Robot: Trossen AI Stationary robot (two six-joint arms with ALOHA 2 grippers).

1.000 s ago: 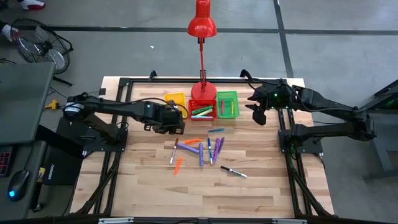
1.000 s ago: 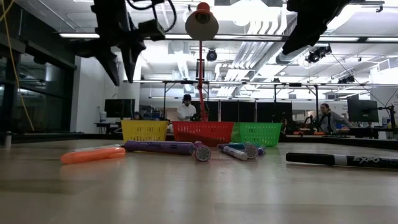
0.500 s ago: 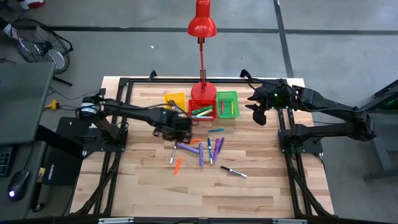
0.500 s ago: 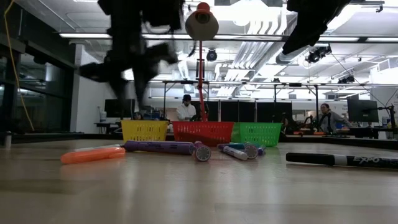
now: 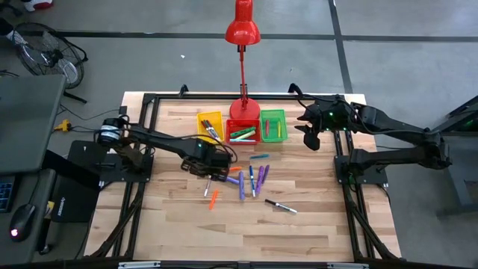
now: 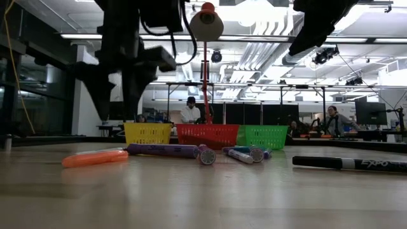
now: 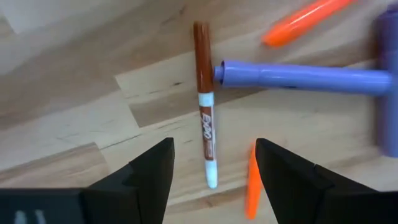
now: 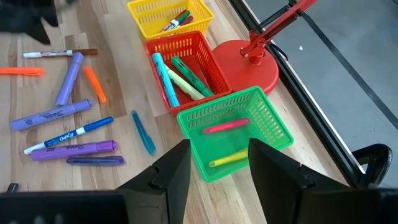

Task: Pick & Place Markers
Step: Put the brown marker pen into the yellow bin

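Several markers (image 5: 240,179) lie flat and scattered on the wooden table, purple, blue and orange, with a black one (image 5: 280,206) nearer the front. My left gripper (image 5: 210,172) hovers open over the cluster's left end. In the left wrist view its fingers (image 7: 152,177) stand on either side of a thin white marker with a brown cap (image 7: 204,106), above it, beside a purple marker (image 7: 298,78). In the low view the left gripper (image 6: 119,105) hangs clear of the table. My right gripper (image 5: 308,140) waits open near the far right, to the right of the green bin (image 8: 236,130).
Yellow bin (image 5: 210,123), red bin (image 5: 243,131) and green bin (image 5: 273,125) stand in a row at the far edge, each holding markers. A red desk lamp's base (image 5: 244,109) sits behind them. Bare wood lies toward the near edge. People sit in the room beyond.
My left gripper has moved from beside the yellow bin toward the near edge and slightly right, over the loose markers, and has come down closer to the table, turning as it went. The markers have not moved.
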